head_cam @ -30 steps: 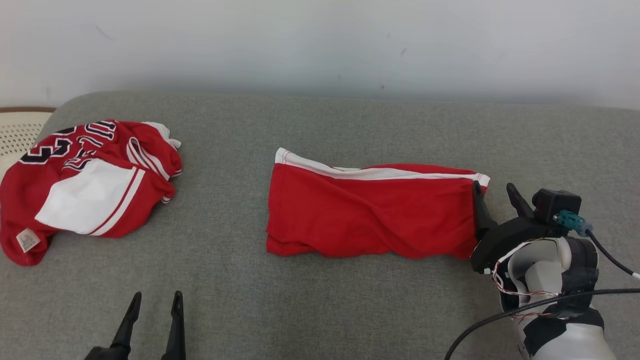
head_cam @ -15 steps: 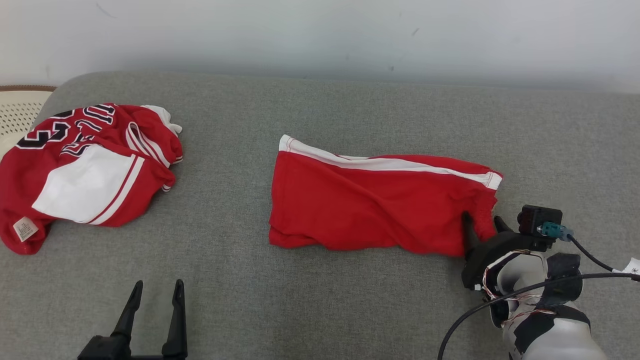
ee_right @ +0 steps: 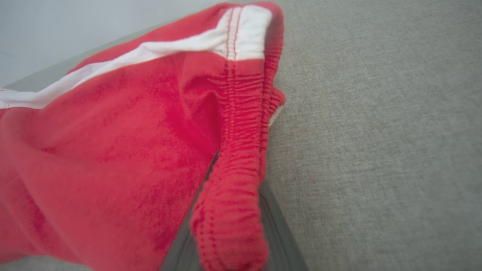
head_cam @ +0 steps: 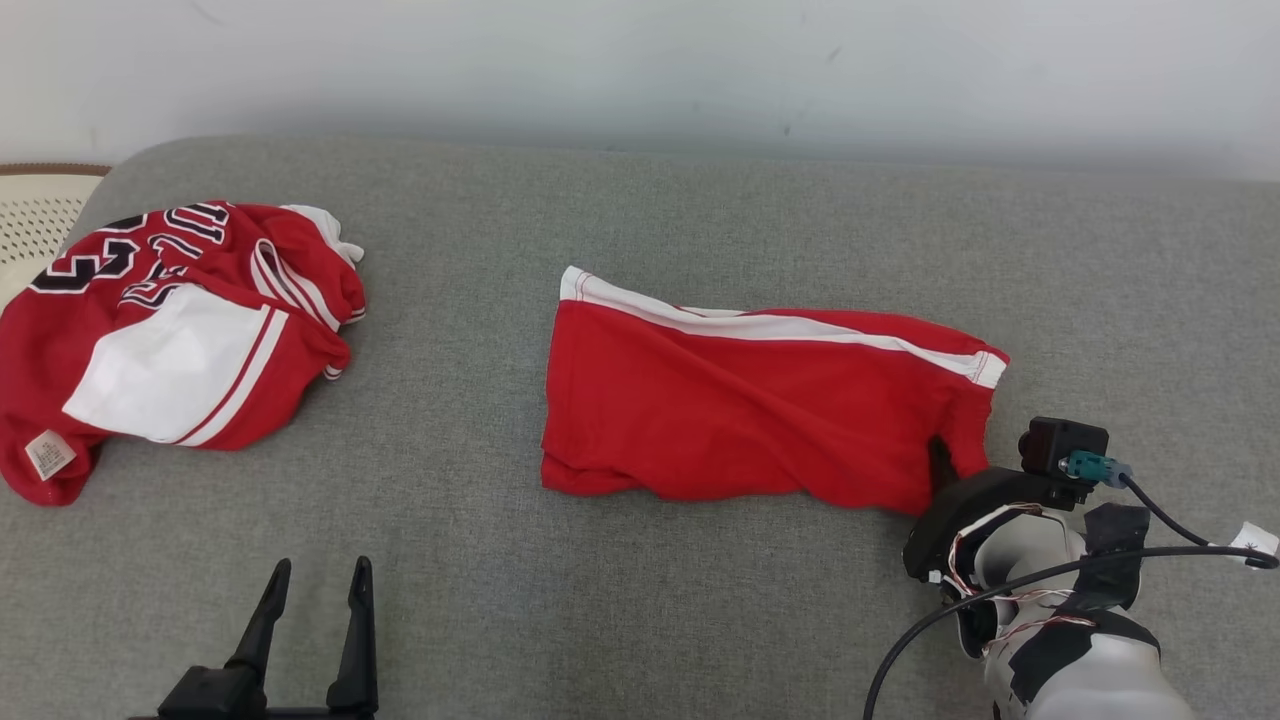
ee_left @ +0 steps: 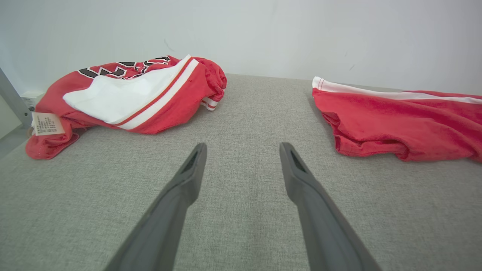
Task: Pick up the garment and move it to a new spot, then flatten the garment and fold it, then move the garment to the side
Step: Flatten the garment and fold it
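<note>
The garment [head_cam: 750, 410] is a pair of red shorts with a white side stripe, lying crumpled lengthwise on the grey cushion [head_cam: 640, 600]. My right gripper [head_cam: 955, 458] is at its near right corner, closed over the elastic waistband [ee_right: 237, 180]. In the right wrist view the bunched waistband runs between my two grey fingers [ee_right: 280, 241], one tip showing on top of the cloth, the other hidden behind the waistband. My left gripper [head_cam: 312, 585] rests open at the lower left, well away from the shorts, with bare cushion between its fingers [ee_left: 243, 150].
A crumpled red and white jersey [head_cam: 170, 340] with black lettering lies at the far left of the cushion, also seen as the jersey [ee_left: 128, 94] ahead-left of my left fingers. A cream perforated basket [head_cam: 40, 220] sits past the left edge. A pale wall backs the cushion.
The head camera has shifted slightly. My right gripper came down at the near right corner of the shorts and closed on the waistband. The left gripper stayed open.
</note>
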You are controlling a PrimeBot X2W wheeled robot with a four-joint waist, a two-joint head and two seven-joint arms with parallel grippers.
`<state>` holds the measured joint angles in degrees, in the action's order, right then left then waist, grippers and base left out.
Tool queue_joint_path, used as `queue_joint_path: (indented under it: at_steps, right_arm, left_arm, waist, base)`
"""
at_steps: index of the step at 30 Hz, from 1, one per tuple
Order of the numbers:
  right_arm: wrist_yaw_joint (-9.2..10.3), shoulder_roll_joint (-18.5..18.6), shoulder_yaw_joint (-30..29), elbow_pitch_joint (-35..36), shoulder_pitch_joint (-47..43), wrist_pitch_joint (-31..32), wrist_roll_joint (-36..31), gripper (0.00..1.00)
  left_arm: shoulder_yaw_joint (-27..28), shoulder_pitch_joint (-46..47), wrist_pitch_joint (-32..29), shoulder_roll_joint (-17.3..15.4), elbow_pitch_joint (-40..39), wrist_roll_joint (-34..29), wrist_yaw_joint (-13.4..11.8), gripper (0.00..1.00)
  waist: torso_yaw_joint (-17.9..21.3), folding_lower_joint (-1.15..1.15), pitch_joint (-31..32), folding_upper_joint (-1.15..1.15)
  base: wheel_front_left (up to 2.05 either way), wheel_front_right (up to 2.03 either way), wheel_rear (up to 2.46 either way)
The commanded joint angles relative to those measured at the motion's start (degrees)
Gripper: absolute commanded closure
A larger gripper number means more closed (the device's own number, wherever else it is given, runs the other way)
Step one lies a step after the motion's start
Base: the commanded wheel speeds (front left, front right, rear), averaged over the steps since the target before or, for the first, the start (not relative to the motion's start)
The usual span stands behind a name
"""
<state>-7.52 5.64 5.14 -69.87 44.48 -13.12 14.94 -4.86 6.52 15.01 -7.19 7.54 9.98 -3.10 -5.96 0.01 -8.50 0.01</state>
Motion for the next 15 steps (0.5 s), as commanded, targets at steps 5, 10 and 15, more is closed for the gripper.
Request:
queue_joint_path:
  at_steps: [5, 10, 15]
  right_arm:
    - [0.06, 1.14, 2.34, 0.53, -1.15, -1.11, 2.68, 1.00]
    - [0.06, 3.89, 4.73, 1.67, -2.58, -1.25, 4.41, 1.00]
    - [0.06, 7.95, 8.15, 3.24, -4.29, -0.60, 6.78, 1.00]
  left_arm:
    - [1.04, -0.96, 0.22, 0.17, 0.93, -0.91, 0.25, 0.00]
    - [1.30, -1.70, 0.22, 0.36, 0.89, -1.15, 0.40, 0.00]
    - [1.50, -2.55, 0.22, 0.61, 0.83, -1.06, 0.74, 0.00]
  waist:
    - [0.73, -0.01, 1.67, -0.01]
    - [1.60, -0.01, 3.21, -0.01]
    - [2.71, -0.01, 4.90, -0.01]
  base:
    - [0.00, 0.00, 0.00]
    - [0.00, 0.00, 0.00]
    - [0.00, 0.00, 0.00]
